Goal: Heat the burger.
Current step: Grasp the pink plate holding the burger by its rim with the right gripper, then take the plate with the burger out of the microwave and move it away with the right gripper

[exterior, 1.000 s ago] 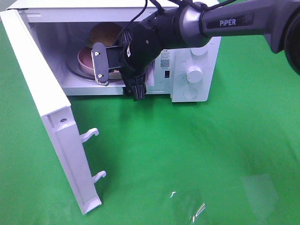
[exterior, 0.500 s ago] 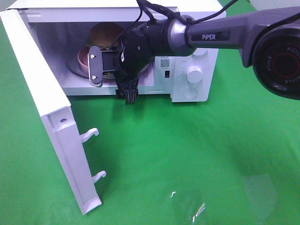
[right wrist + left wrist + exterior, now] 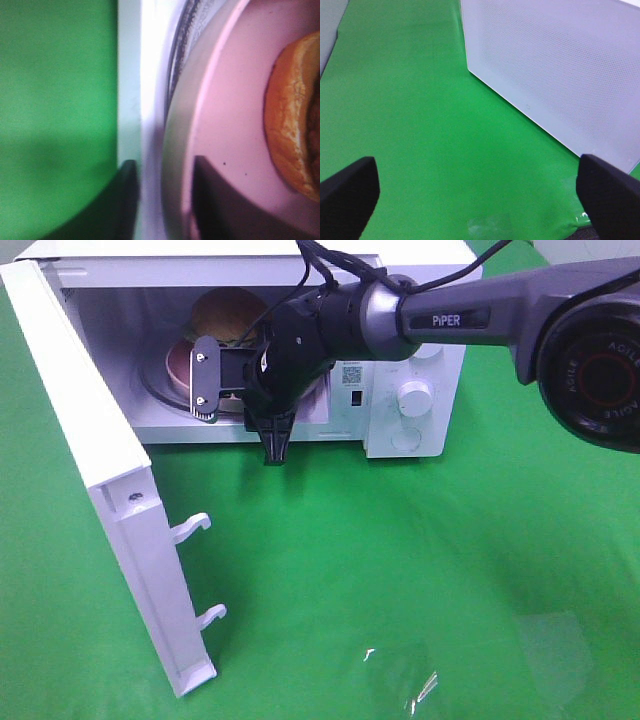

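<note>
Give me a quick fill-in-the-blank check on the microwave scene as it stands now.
1. The burger sits on a pink ____ inside the microwave.
2. The microwave door is ____.
3. The dial on the microwave's panel is coloured ____.
4. The cloth under the microwave is coloured ____.

Missing words: plate; open; white; green
</note>
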